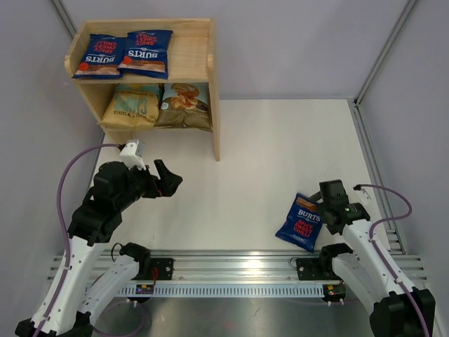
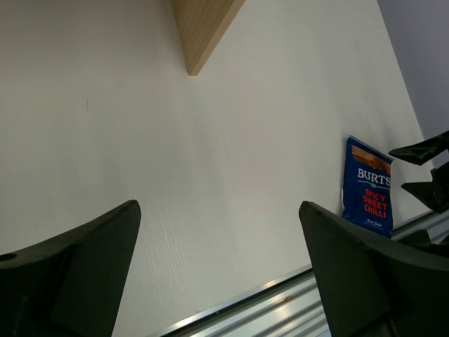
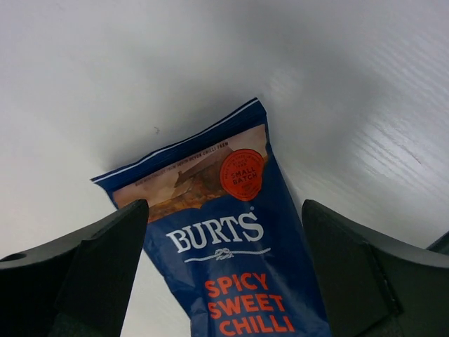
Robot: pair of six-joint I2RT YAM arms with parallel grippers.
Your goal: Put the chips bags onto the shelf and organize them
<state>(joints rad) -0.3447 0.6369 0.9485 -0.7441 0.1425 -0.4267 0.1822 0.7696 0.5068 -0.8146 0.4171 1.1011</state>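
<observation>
Right gripper (image 1: 324, 208), seen from above, hovers with fingers spread over a lone Burts bag (image 1: 302, 222) lying flat on the table (image 1: 280, 154) near the front rail. The left gripper (image 1: 167, 179) is spread too, gripping nothing. On the shelf (image 1: 200, 63), two Burts bags (image 1: 125, 55) lie on top, with a yellow-tan bag (image 1: 132, 104) and a gold-brown bag (image 1: 184, 104) below.

Left wrist: wide fingers (image 2: 77, 281) frame bare table, the lone bag well off to one side.

Right wrist: the bag (label "Spicy Sweet Chilli") sits between parted fingers (image 3: 372, 281), untouched.
</observation>
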